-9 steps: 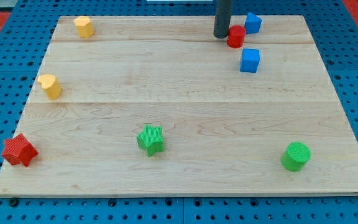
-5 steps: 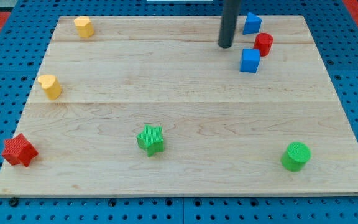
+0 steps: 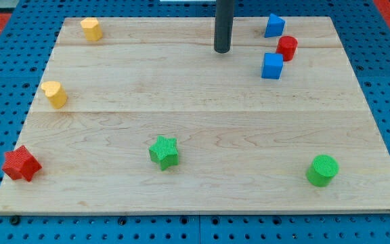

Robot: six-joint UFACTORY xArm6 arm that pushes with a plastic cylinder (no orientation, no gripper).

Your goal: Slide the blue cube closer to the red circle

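The blue cube (image 3: 272, 66) sits at the upper right of the wooden board (image 3: 202, 135). The red circle (image 3: 287, 47), a red cylinder, stands just above and to the right of it, almost touching its corner. My tip (image 3: 222, 49) is on the board to the left of both, roughly a cube's width and a half from the blue cube and touching no block.
Another blue block (image 3: 274, 25) lies at the top right above the red circle. Two yellow blocks (image 3: 91, 29) (image 3: 55, 93) are at the left. A red star (image 3: 21, 164) is at bottom left, a green star (image 3: 164, 151) at bottom middle, a green cylinder (image 3: 323, 169) at bottom right.
The red circle slid right and down from beside the rod to just above the blue cube. My tip then moved left, away from both blocks.
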